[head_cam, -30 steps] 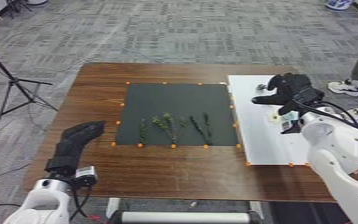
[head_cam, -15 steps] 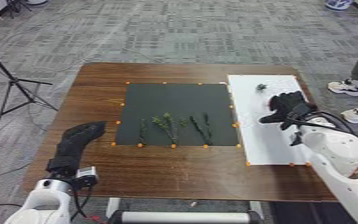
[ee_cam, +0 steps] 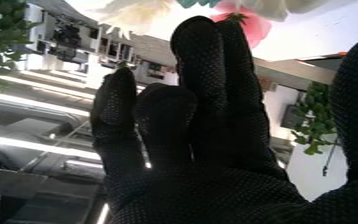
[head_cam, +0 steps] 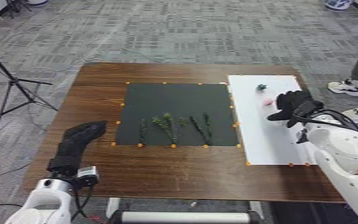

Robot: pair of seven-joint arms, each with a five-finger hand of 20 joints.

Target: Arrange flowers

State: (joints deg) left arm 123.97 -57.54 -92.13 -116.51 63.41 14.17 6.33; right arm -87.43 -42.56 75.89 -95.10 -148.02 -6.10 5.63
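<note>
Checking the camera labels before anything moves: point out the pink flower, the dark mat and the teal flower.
Pink flower (ee_cam: pixel 258 30): right wrist view, on its petals.
Dark mat (head_cam: pixel 171 98): head view, on a bare part of its surface.
Teal flower (head_cam: pixel 262 87): head view, on its bloom.

Both arms, the left arm (head_cam: pixel 44 204) and the right arm (head_cam: pixel 342 159), are glossy white with rounded casings, and black cables (head_cam: pixel 335 118) loop at the right wrist. The left hand (head_cam: pixel 85 133) and right hand (head_cam: pixel 294 104) wear black gloves, their fabric finely dotted over the fingers (ee_cam: pixel 200 60). A small pale box (head_cam: pixel 87 171) with dark markings sits by the left wrist.
</note>
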